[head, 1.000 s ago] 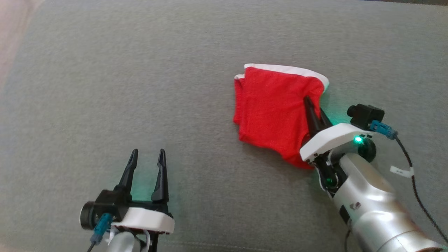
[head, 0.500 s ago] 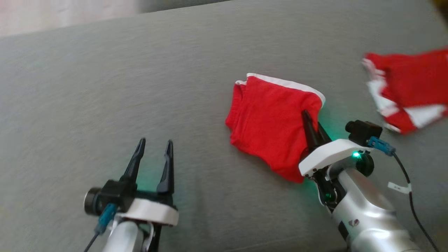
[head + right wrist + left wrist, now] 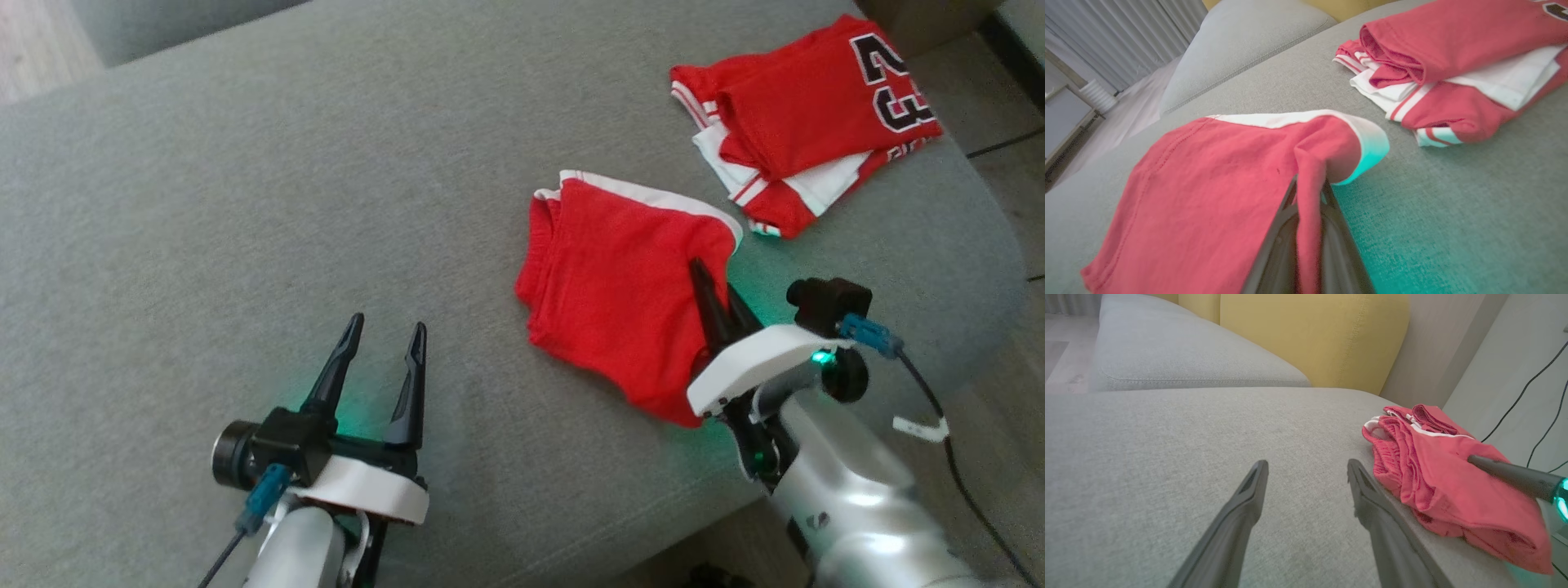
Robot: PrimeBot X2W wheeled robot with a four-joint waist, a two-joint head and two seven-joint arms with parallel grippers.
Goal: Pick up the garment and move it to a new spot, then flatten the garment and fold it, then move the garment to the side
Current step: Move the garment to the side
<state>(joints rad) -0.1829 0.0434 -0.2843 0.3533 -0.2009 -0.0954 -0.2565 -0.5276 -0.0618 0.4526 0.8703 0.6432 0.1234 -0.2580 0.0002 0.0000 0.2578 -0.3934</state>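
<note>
- From the head view, my right fingers [image 3: 707, 296] are closed on the right edge of the garment [image 3: 612, 294]. It is a pair of red shorts lying on the grey sofa [image 3: 245, 204] seat, toward its right end.
- My left fingers [image 3: 412, 367] stand apart with nothing between them, over bare sofa well to the left of the garment.
- The head view also lets me read the number 23 on a folded red and white jersey [image 3: 808, 122], which lies near the garment but apart from it, by the seat's far right corner.
- The right wrist view shows the pinch itself: a ridge of red cloth runs down between my two fingers, and the white-banded corner bulges up beside it. Grey curtains [image 3: 1147, 36] hang at the upper left.
- The left wrist view gives the garment's side, with several stacked layers and a gathered edge. A yellow back cushion [image 3: 1310, 335] and dark cables [image 3: 1515, 404] lie beyond it.
- The garment is folded compact and lies mostly flat, with a white band along its far edge.
</note>
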